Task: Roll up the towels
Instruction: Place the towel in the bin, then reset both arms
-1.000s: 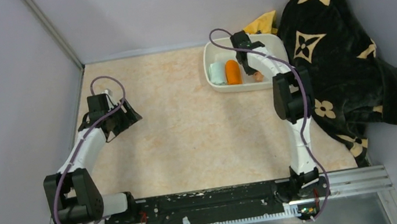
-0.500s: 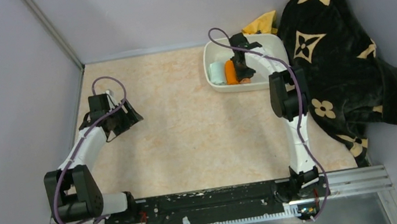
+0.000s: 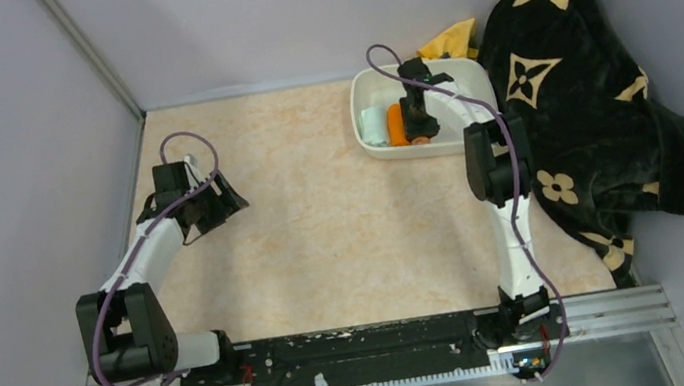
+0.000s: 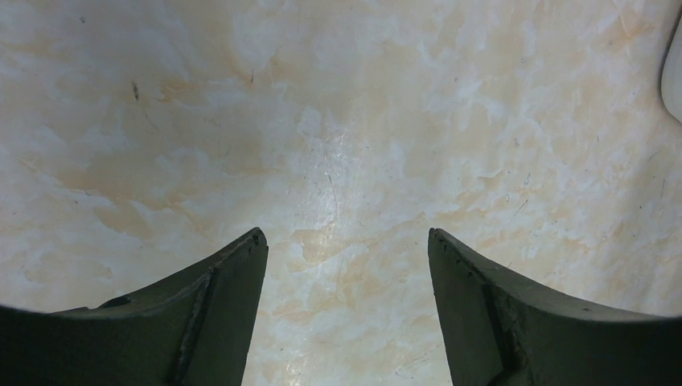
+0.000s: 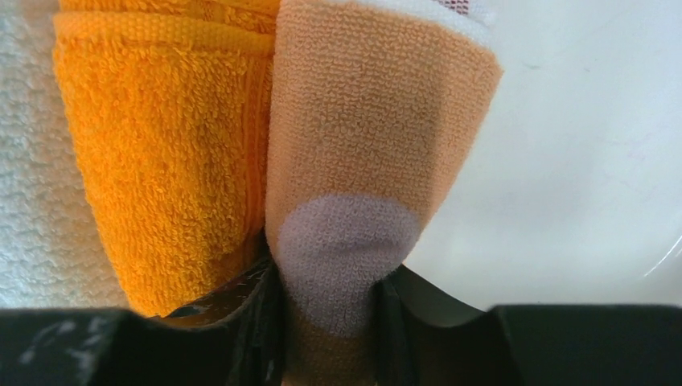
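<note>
Three rolled towels lie side by side in the white bin (image 3: 468, 74): pale mint (image 3: 373, 126), bright orange (image 3: 396, 125) and the striped one (image 3: 422, 139). My right gripper (image 3: 417, 125) reaches down into the bin. In the right wrist view the striped towel (image 5: 370, 121) fills the gap between the fingers and touches both, pressed against the orange roll (image 5: 161, 145), with the mint roll (image 5: 28, 161) at the far left. My left gripper (image 3: 223, 198) hovers over the bare tabletop at the left, wide open (image 4: 346, 241) with nothing in it.
A big black blanket with tan flowers (image 3: 587, 98) is heaped along the right wall, close to the bin and my right arm. A yellow cloth (image 3: 451, 39) peeks out behind the bin. Grey walls close in the left, back and right sides.
My right gripper has carried the striped towel leftward in the bin until it rests against the orange roll. The left arm has not moved.
</note>
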Controlling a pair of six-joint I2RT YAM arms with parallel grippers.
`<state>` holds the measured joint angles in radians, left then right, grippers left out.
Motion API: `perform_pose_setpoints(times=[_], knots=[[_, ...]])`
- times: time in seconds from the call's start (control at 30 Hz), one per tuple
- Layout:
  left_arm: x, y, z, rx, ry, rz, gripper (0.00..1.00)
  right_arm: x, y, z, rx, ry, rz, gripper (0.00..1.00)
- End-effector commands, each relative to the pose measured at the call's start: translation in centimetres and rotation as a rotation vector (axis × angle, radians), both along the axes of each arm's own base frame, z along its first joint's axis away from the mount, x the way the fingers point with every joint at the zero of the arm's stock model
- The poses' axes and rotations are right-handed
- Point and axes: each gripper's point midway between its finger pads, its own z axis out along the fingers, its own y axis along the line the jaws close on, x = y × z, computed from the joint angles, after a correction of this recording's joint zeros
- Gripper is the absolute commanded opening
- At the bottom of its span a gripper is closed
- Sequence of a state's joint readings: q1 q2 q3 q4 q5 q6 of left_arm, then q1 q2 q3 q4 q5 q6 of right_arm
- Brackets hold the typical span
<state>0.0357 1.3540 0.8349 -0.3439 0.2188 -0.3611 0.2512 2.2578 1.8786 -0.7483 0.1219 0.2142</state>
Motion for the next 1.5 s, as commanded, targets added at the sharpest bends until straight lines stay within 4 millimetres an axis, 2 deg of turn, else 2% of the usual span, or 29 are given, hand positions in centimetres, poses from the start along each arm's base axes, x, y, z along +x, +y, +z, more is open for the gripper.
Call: perform_pose_setpoints(times=[0.0,0.17,0.2,0.33,0.47,0.5,0.53,0.63,0.8,0.83,0.9,1.0,1.13,1.23,1.3,1.47], knots=[[0.0,-0.4,0.2,-0.018,-0.009,-0.034,0.79,0.4,0.5,3.5,0.047,-0.091,-0.012,0.40],[0.1,-0.6,1.0,-0.022,-0.034,-0.045,0.79,-0.1,-0.2,6.9,0.037,-0.149,-0.025,0.51],[0.1,-0.6,1.2,-0.022,-0.041,-0.049,0.79,-0.4,-0.4,8.1,0.038,-0.171,-0.029,0.52],[0.0,-0.9,2.4,-0.024,-0.075,-0.081,0.79,-2.3,-1.0,11.9,0.052,-0.237,-0.044,0.57],[-0.2,-1.5,4.7,-0.040,-0.129,-0.106,0.79,-5.2,-1.6,16.3,0.086,-0.319,-0.047,0.58],[-0.3,-1.6,5.5,-0.047,-0.148,-0.111,0.80,-6.0,-1.9,17.3,0.088,-0.341,-0.050,0.59],[-0.4,-1.7,6.4,-0.051,-0.169,-0.115,0.80,-7.3,-2.3,19.4,0.101,-0.391,-0.051,0.60],[-1.0,-1.8,9.6,-0.048,-0.234,-0.117,0.80,-10.4,-3.3,23.5,0.120,-0.513,-0.047,0.62],[-2.7,-0.8,16.2,0.009,-0.351,-0.068,0.81,-16.5,-5.5,29.5,0.149,-0.753,-0.057,0.67],[-3.3,-0.4,17.9,0.026,-0.398,-0.052,0.81,-18.3,-6.2,30.9,0.154,-0.818,-0.070,0.70],[-4.4,0.2,20.3,0.059,-0.468,-0.023,0.84,-20.6,-7.5,32.0,0.147,-0.902,-0.096,0.74],[-6.2,1.5,22.6,0.111,-0.556,0.042,0.88,-23.8,-9.3,33.0,0.137,-1.017,-0.133,0.86],[-8.1,3.4,23.3,0.166,-0.583,0.153,0.90,-26.9,-11.1,32.7,0.112,-1.117,-0.174,0.93],[-8.7,3.8,22.8,0.179,-0.620,0.173,0.92,-28.2,-12.1,32.7,0.093,-1.181,-0.193,0.96],[-8.9,3.7,23.1,0.164,-0.687,0.183,0.98,-28.8,-12.3,32.7,0.091,-1.210,-0.197,0.96],[-9.6,3.5,23.5,0.119,-0.772,0.209,1.00,-28.7,-12.4,31.9,0.081,-1.201,-0.199,0.96]])
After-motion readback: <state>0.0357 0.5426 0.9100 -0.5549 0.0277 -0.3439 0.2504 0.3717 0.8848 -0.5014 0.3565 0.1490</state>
